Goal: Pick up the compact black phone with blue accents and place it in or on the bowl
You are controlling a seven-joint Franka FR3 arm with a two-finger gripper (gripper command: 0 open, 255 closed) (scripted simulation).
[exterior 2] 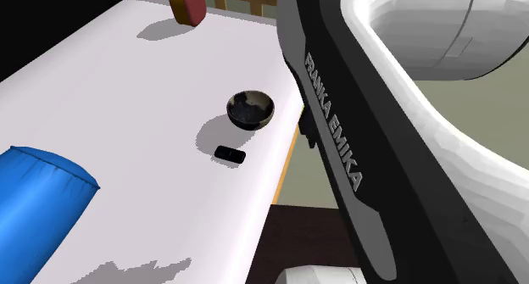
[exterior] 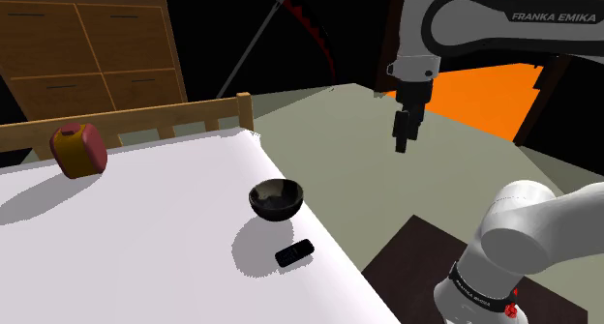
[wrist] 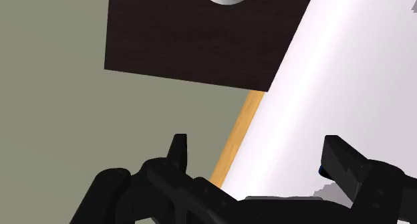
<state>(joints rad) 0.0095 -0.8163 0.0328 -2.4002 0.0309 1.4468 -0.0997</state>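
Nothing done yet. My hand [exterior: 403, 131] hung wide open and empty over the floor, off the bed's [exterior: 145, 235] edge. Black phone [exterior: 294, 253] lay flat on the bed near the dark bowl [exterior: 277, 208], apart from it. Approach, grasp and placement were all left to do.

A red, boxy jug with a yellow side [exterior: 78, 150] sat on the white bed [exterior: 145, 245], well apart from the jaws. A blue cylindrical bolster [exterior 2: 38, 197] lay there too, equally distant. A wooden chest of drawers [exterior: 97, 42] stood farther off.
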